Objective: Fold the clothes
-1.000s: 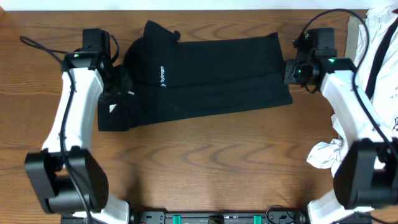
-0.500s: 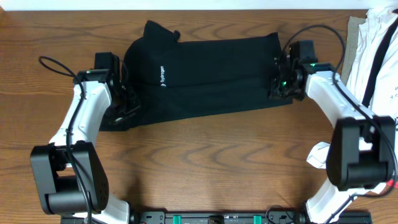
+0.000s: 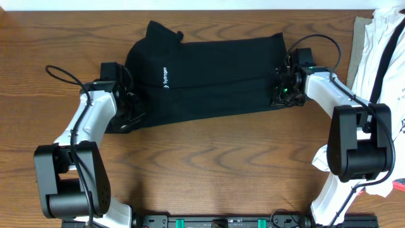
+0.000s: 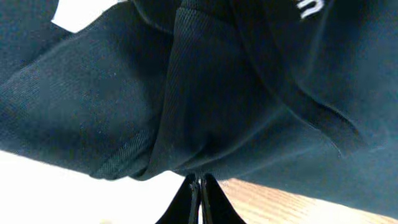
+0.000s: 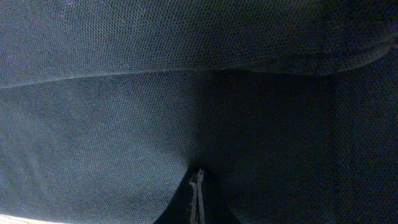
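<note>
One black garment (image 3: 209,79) lies spread across the upper middle of the bench (image 3: 209,164), its long side running left to right, with one short line of white lettering (image 3: 166,77) on its left part. My two grippers sit at its two ends. My left gripper (image 3: 130,109) is at the garment's lower left corner; in the left wrist view its fingers (image 4: 194,198) are pressed together at the bottom of the frame, with a bunched fold of the black cloth gathered below the tips; it is shut but empty, above the garment. My right gripper (image 3: 281,88) is at the garment's right edge; in the right wrist view its fingers (image 5: 195,194) are likewise together over dark mesh cloth that fills the frame, resting shut on top of the garment there. Farther out, white cloth shows in two places: one pile with black straps (image 3: 383,44) at the upper right corner and one crumpled piece (image 3: 328,158) at the lower right.
</note>
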`<action>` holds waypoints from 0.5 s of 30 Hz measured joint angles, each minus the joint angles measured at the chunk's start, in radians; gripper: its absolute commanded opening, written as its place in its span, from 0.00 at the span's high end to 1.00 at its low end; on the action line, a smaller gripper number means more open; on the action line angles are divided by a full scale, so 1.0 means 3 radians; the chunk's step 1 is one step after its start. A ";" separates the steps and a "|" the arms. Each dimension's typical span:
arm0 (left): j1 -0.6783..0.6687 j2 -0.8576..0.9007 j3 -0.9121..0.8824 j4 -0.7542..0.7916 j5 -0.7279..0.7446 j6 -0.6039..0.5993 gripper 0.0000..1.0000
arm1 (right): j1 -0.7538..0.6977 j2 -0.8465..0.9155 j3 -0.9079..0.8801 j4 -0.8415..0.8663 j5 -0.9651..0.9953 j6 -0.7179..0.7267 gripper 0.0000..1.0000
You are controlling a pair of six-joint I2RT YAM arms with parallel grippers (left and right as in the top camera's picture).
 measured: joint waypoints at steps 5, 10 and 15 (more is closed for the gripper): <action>0.0000 0.0001 -0.0081 0.0069 0.0000 0.0000 0.94 | 0.0000 0.0004 0.0013 -0.0043 0.0005 0.0000 0.99; 0.0000 0.0003 -0.0083 0.0075 -0.0029 0.0000 0.94 | 0.0000 0.0006 0.0022 -0.0111 0.0033 0.0000 0.99; 0.0000 0.0003 -0.0083 0.0078 -0.0078 0.0000 0.94 | 0.0000 0.0006 0.0023 -0.0121 0.0041 0.0005 0.99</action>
